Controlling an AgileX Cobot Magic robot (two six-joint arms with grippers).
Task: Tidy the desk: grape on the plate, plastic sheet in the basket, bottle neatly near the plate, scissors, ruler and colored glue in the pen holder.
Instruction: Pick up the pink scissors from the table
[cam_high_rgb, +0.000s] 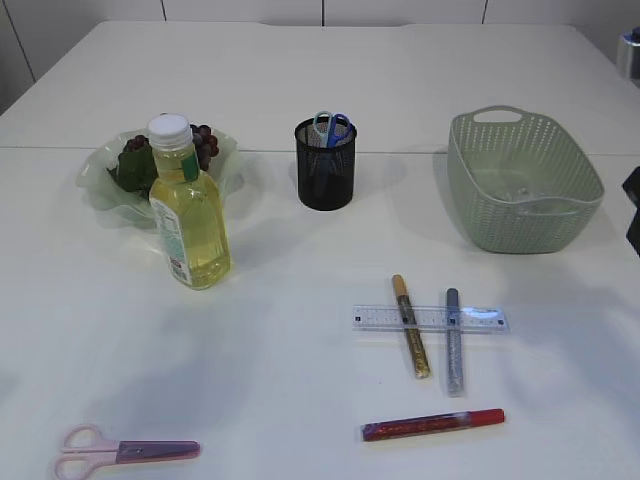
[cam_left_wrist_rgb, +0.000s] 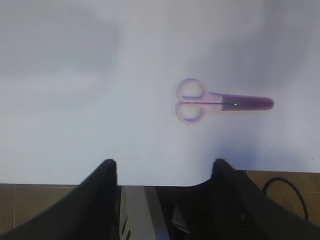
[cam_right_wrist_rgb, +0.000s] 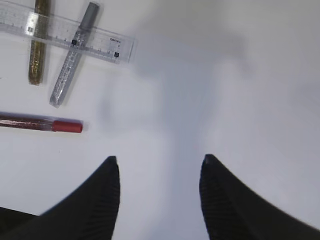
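While both arms hang back at the near edge of the desk, the left gripper stands with its jaws spread and empty, and the pink scissors lie just ahead of it and a little to its right, flat on the white desk, handles toward its left; that leaves them within easy reach for a first pick, I judge. Likewise wide and holding nothing, the right gripper hovers over bare desk, with the red glue pen ahead and to its left, and beyond that the silver glue pen and gold glue pen crossed by the clear ruler, which lies on top of both. Farther off, the black mesh pen holder already has a blue-handled pair of scissors standing in it. To its left the bottle stands upright just in front of the plate, where the grape rests. The basket sits far right; whether a plastic sheet lies inside it I cannot tell.
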